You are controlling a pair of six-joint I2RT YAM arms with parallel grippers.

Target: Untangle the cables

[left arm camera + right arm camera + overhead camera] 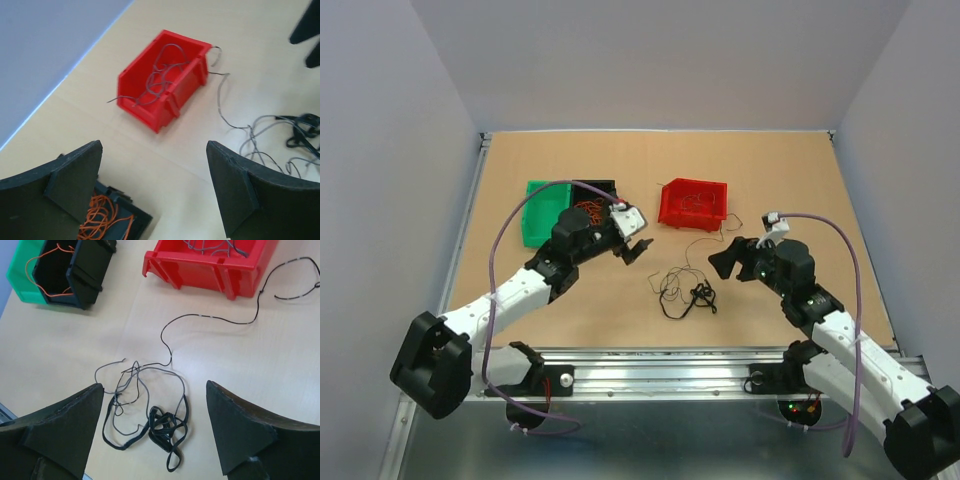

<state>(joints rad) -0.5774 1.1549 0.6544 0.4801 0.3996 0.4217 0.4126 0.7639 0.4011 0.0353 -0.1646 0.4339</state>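
**A:** Left fingers, what state?

**B:** Spread wide, nothing between them. They hang above the bench and touch nothing.

**A:** What lies ahead of them?

**B:** The red bin sits straight beyond the tips. A grey cable is coiled inside it, with one end sticking out past the wall. An orange cable is bunched under the left-hand finger.

**A:** What is the orange one in?

**B:** A black bin. From the right wrist it sits far beyond the left-hand finger. A green bin is right against it. Whether one sits inside the other, I cannot tell.

**A:** Right fingers?

**B:** Also wide apart and holding nothing. From above they sit near the tangle but apart from it.

**A:** And the cables to be untangled?

**B:** Flat on the bench, ahead of the right fingers and framed between the two tips. Loose grey and black loops lie nearer the left-hand finger. A tight black knot sits low between the two. From the left wrist, the same heap lies beyond the right-hand finger.

**A:** Any strays?

**B:** One thin strand leaves the loops. It runs away from the tips, up to the red bin's corner. Whether it touches the bin, I cannot tell.
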